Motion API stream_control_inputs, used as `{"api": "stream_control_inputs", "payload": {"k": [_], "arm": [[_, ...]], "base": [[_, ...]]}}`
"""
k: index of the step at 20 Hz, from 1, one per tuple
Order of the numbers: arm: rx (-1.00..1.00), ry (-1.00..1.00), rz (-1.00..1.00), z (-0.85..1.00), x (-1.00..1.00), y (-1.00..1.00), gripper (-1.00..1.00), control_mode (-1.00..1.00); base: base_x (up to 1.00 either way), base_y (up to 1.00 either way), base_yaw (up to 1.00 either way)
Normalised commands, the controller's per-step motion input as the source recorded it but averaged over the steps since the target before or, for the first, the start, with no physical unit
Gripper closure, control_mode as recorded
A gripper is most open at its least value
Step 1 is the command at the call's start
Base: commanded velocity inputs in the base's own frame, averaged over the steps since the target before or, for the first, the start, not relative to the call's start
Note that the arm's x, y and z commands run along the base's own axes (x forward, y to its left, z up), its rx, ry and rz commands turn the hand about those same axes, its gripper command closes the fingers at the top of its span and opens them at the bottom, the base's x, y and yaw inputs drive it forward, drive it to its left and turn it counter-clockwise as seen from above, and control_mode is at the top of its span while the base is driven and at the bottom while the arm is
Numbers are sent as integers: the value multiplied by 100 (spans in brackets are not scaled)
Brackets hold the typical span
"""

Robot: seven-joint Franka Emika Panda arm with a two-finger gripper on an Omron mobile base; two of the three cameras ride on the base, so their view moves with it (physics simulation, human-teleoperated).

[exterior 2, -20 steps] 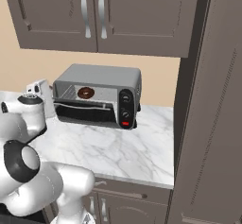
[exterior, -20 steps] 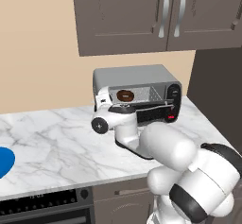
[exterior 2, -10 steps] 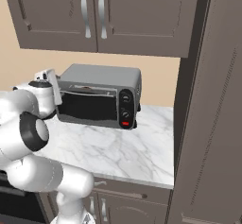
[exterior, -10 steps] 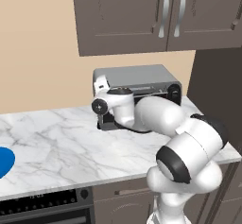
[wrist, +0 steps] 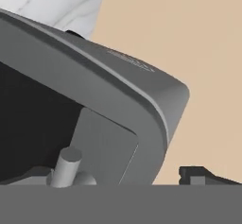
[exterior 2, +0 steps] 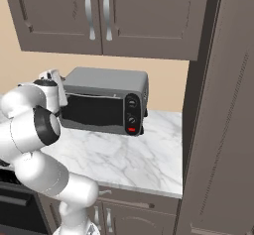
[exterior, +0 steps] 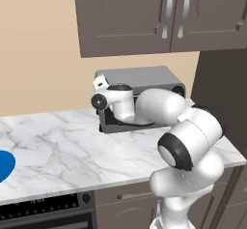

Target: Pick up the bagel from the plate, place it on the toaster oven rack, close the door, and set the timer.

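The toaster oven (exterior 2: 106, 80) stands at the back of the counter with its dark glass door (exterior 2: 94, 111) upright and shut. The bagel and the toaster oven rack are hidden behind it. My gripper (exterior 2: 51, 75) is at the oven's upper left corner (exterior: 100, 84), beside the top of the door. In the hand view the gripper (wrist: 116, 176) is open, its right fingertip (wrist: 198, 173) past the door's grey frame (wrist: 142, 119), and a silver handle post (wrist: 66, 164) stands between the fingers. The blue plate (exterior: 4, 165) lies bare at the counter's far left.
Two round knobs (exterior 2: 131, 102) and a red button (exterior 2: 131, 129) sit on the oven's right panel. Dark wall cabinets (exterior 2: 104, 16) hang above, and a tall cabinet (exterior 2: 218, 105) borders the marble counter (exterior 2: 129, 154) on the right.
The door has swung up from partly open to fully shut, hiding the bagel and rack. My hand rose with it to the oven's upper left corner.
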Motion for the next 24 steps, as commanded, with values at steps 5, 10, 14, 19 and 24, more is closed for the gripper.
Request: {"api": "stream_control_inputs", "payload": {"k": [5,10,14,19,24], "arm": [[-8,9,1,-1,23,48,-100,-100],[-8,8,2,-2,0,80,-100,-100],[-8,6,1,0,0,91,-100,-100],[-6,6,0,0,0,99,-100,-100],[-6,6,0,0,0,100,-100,-100]], "base": [[0,0,0],[0,0,0],[0,0,0],[0,0,0],[0,0,0]]}}
